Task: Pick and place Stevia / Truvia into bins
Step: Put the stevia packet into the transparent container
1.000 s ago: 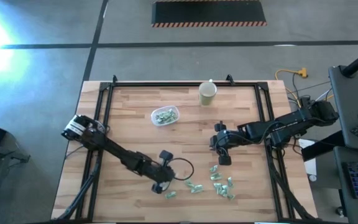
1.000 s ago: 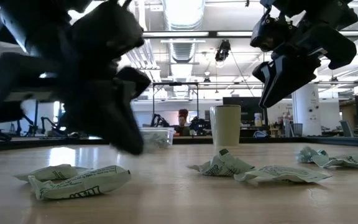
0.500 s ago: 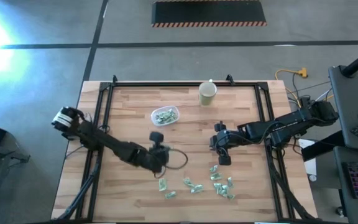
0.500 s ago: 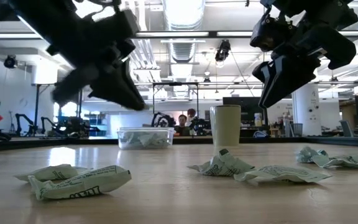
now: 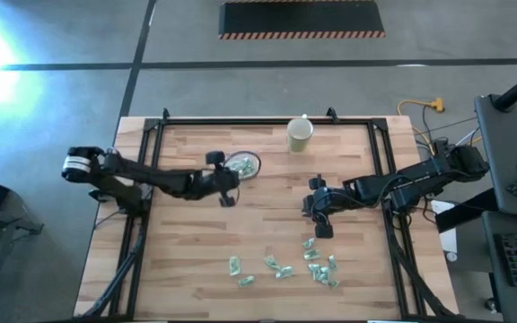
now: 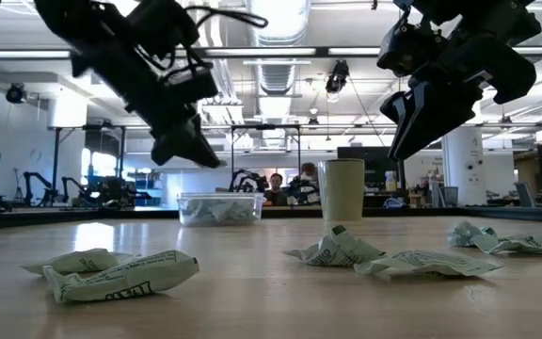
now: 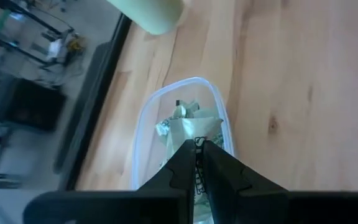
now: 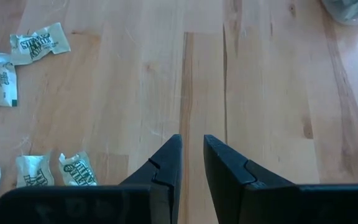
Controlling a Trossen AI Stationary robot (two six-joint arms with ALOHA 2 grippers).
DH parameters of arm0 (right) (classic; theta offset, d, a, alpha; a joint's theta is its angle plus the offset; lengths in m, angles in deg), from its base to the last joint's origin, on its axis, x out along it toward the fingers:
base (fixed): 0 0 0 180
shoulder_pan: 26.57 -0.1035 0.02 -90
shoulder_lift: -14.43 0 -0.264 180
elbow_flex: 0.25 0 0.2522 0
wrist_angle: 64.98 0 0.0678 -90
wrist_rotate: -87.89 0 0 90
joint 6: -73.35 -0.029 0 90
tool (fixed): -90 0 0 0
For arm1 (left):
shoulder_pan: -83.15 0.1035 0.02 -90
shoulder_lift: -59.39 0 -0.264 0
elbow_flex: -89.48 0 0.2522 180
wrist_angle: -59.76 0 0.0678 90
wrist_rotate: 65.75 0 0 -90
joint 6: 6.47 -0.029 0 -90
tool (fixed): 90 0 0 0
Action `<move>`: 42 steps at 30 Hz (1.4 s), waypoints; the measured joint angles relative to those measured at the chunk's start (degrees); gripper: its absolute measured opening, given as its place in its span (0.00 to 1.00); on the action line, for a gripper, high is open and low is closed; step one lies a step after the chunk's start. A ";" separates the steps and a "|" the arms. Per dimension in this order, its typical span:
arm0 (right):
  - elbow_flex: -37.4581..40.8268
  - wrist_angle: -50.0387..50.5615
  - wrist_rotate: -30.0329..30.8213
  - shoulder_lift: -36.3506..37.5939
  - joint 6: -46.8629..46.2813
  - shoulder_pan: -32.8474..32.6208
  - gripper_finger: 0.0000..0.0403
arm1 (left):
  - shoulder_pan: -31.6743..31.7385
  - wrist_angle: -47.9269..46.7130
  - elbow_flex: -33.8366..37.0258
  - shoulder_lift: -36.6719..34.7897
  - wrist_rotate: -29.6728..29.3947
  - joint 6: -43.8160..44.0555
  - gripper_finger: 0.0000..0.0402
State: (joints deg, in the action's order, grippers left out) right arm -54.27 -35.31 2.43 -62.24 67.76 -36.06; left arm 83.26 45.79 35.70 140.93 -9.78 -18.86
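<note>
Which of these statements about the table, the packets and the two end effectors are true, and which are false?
1. The left end effector is shut on a packet above the clear tub. True.
2. The tub has no packets in it. False: several packets already lie inside.
3. The beige cup lies on its side. False: it stands upright near the far edge of the table.
4. Loose packets lie on the wood near the front edge. True.
5. The right end effector holds a packet. False: nothing shows between its fingers; it hangs above bare wood.
</note>
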 joint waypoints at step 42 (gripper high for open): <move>0.00 0.02 0.00 0.00 0.23 0.00 0.14 | 10.54 10.12 4.75 2.75 5.20 1.70 0.32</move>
State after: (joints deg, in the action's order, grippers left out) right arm -54.27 -35.29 2.43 -62.24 67.99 -36.06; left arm 93.80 55.91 40.45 143.68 -4.59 -17.16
